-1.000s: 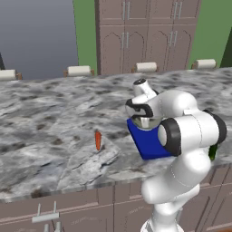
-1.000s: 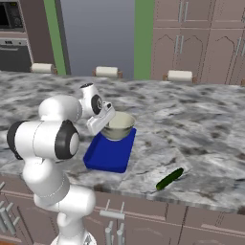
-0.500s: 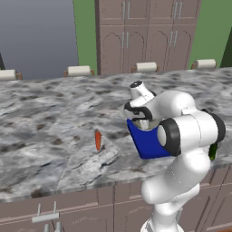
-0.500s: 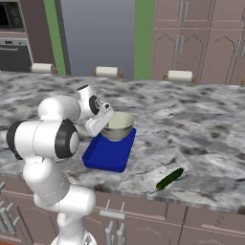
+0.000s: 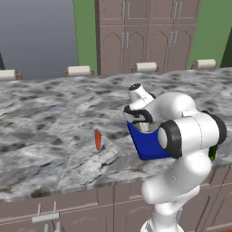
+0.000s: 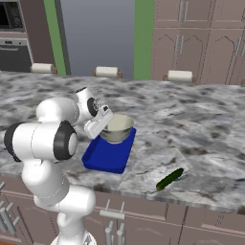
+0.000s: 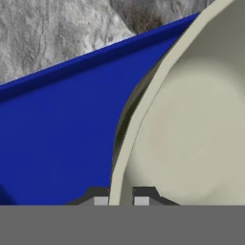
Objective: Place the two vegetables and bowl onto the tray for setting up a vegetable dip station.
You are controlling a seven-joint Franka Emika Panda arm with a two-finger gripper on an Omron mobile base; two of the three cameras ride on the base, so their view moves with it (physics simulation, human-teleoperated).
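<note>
One granite counter [image 6: 201, 124] carries your whole job: the blue tray [image 6: 107, 155] sits near its front edge, the cream bowl [image 6: 117, 128] over the tray's far end with your gripper [image 7: 120, 200] pinched on its rim. Your green vegetable [image 6: 170, 178] lies right of the tray, your carrot [image 5: 98, 140] left.

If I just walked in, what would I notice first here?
Probably the flat bright blue tray on the grey marbled counter, with the round cream bowl on its far end. The white robot arm's end effector is shut on the bowl's rim. Next, the small orange-red carrot lying alone on the counter to the tray's left, and the dark green long vegetable near the counter's front edge on its right.
</note>
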